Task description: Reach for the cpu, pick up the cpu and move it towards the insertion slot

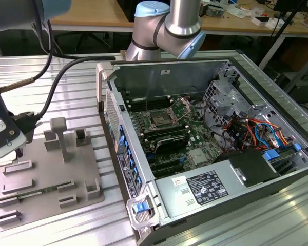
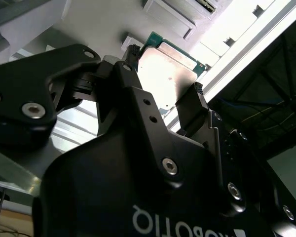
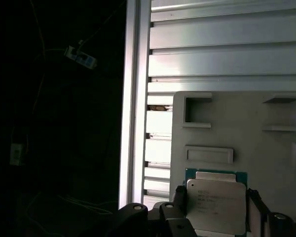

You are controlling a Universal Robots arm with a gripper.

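Observation:
The cpu (image 3: 216, 205), a flat silvery square with a green rim, lies between my gripper's (image 3: 217, 210) two black fingers (image 3: 179, 196) just over the grey plastic tray (image 3: 266, 148). In the second wrist view the fingers (image 2: 197, 94) press against opposite edges of the cpu (image 2: 167, 66), so the gripper (image 2: 165, 74) is shut on it. The chip is lifted off the tray. The gripper head (image 1: 2, 137) hangs at the exterior view's far left over the tray (image 1: 46, 171). The insertion slot (image 1: 159, 121) sits on the motherboard inside the open computer case.
The open case (image 1: 210, 128) stands to the exterior view's right of the tray, its near wall (image 1: 118, 148) between tray and socket. Upright pegs (image 1: 59, 136) rise from the tray. A black cable (image 1: 56, 87) trails from the arm. The ribbed aluminium table (image 3: 222, 64) ends beside the tray.

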